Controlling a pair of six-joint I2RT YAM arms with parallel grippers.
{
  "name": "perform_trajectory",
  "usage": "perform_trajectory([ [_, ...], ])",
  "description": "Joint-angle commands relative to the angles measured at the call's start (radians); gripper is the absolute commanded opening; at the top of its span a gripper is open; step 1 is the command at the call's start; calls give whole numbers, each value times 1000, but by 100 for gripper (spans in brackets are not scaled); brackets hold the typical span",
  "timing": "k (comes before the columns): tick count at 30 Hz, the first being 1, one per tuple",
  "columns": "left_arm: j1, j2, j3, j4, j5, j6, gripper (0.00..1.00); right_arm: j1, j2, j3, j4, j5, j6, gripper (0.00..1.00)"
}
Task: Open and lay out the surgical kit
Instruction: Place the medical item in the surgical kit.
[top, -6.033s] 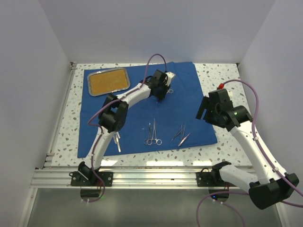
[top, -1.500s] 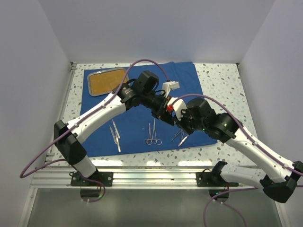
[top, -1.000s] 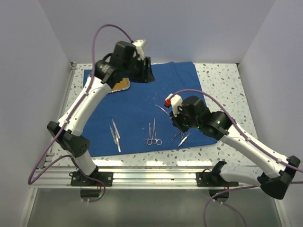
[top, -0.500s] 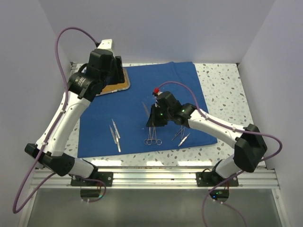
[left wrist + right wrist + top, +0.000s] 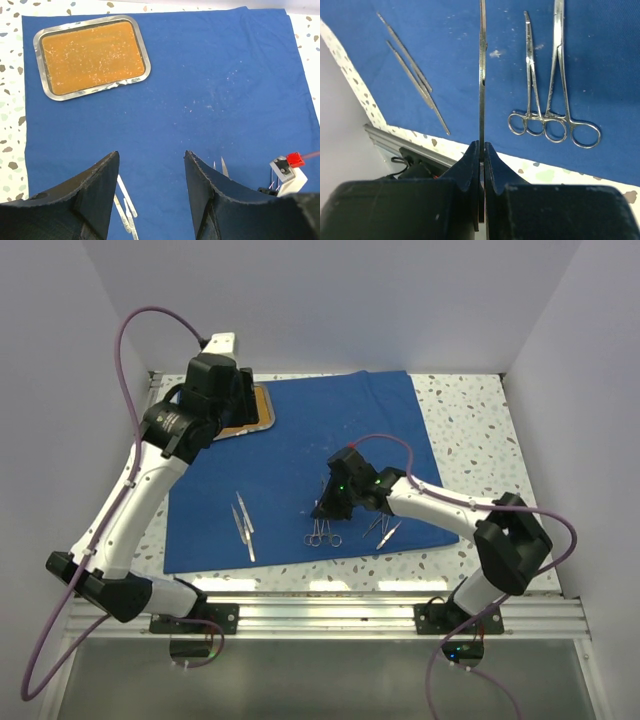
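The royal-blue cloth (image 5: 300, 445) lies spread flat on the table. The steel tray (image 5: 92, 55), orange-brown inside, sits on its far left corner. My left gripper (image 5: 151, 155) hangs open and empty high above the cloth, partly hiding the tray (image 5: 262, 412) in the top view. My right gripper (image 5: 481, 147) is shut on a thin silvery instrument (image 5: 482, 75), seen edge-on, pointing out over the cloth. It hovers just left of two ring-handled clamps (image 5: 545, 100) that lie side by side. In the top view the right gripper (image 5: 325, 506) is right over the clamps (image 5: 322, 533).
Slim tweezers-like tools (image 5: 243, 525) lie on the cloth's near left, also seen as thin rods (image 5: 412, 75). More thin instruments (image 5: 385, 528) lie near the cloth's right front corner. The speckled table edge and aluminium rail (image 5: 400, 142) run close behind the right gripper.
My right gripper has taken the thin instrument and come down and nearer, ending beside the clamps. The left arm has risen high over the tray, shifting to the left.
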State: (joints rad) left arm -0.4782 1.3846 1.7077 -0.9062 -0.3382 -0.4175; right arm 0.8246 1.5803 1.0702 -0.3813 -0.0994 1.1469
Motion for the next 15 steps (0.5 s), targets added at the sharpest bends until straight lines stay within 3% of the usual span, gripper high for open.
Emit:
perform_trajectory([
  [1, 1, -35, -2, 46, -15, 34, 58, 2, 23, -24, 44, -14, 73, 0],
  [8, 1, -32, -5, 47, 7, 51, 58, 31, 66, -6, 30, -94, 51, 0],
  [10, 1, -33, -8, 49, 10, 51, 58, 34, 75, 17, -8, -103, 28, 12],
  [11, 1, -35, -14, 52, 11, 51, 57, 33, 82, 36, -40, -105, 19, 30],
  [14, 1, -36, -20, 59, 16, 52, 57, 34, 76, 37, -73, -100, 8, 57],
  [15, 1, -36, -23, 59, 16, 55, 57, 34, 73, 34, -79, -91, 7, 61],
])
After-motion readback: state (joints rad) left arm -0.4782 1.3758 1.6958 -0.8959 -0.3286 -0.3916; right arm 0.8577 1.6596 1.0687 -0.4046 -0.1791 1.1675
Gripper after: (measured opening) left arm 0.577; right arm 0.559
